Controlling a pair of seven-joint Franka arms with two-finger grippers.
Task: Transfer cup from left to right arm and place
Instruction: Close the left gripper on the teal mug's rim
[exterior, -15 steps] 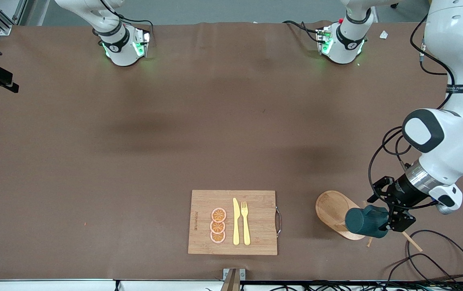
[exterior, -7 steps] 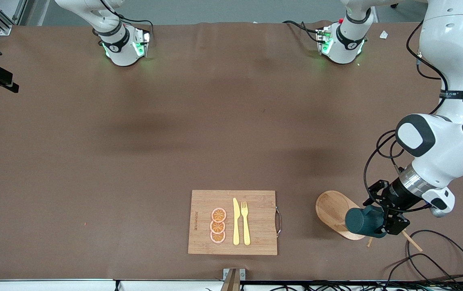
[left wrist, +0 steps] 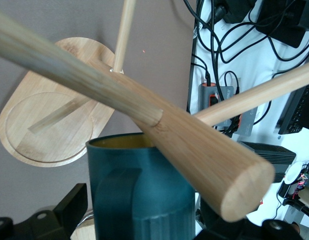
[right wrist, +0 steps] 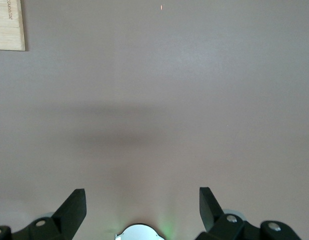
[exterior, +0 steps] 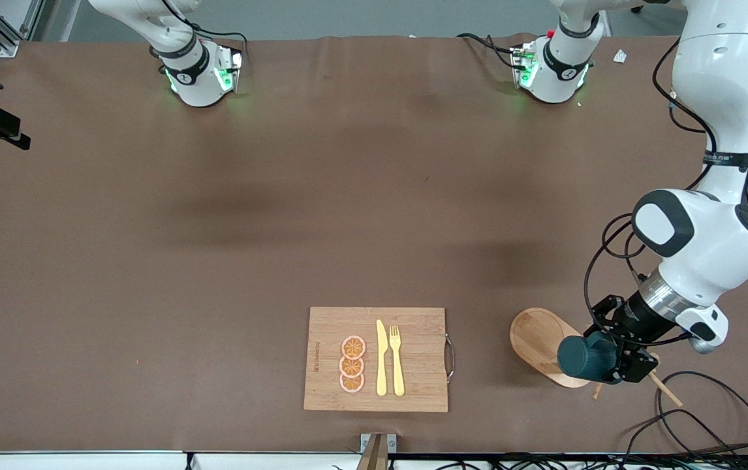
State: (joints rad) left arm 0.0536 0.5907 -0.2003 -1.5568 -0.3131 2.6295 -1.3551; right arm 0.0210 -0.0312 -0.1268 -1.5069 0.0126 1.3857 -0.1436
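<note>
Around: a cutting board (exterior: 413, 385) lies low in the front view, near the table's (exterior: 282, 196) front edge, with three orange slices (exterior: 352, 364), a knife (exterior: 382, 358) and a fork (exterior: 397, 359) on it.
Stand: a wooden mug stand (exterior: 534, 339) with an oval base sits beside the board, toward the left arm's end of the table.
In the way: the stand's thick peg (left wrist: 204, 155) runs slantwise across the cup's mouth in the left wrist view; thinner pegs stick out beside it.
Edges: loose cables (exterior: 694, 405) lie just past the stand, by the front edge.
Open room: the middle and upper stretch of the table is bare brown surface.
Cup: the cup (exterior: 586, 358) hangs tipped on its side at the stand, above the base.
Left tool: the left tool (exterior: 612, 362) sits around the cup's body; it is open and not gripping.
Right tool: the right tool (right wrist: 142, 192) waits spread wide and holding nothing, over bare table, with a corner of the board in its view.
</note>
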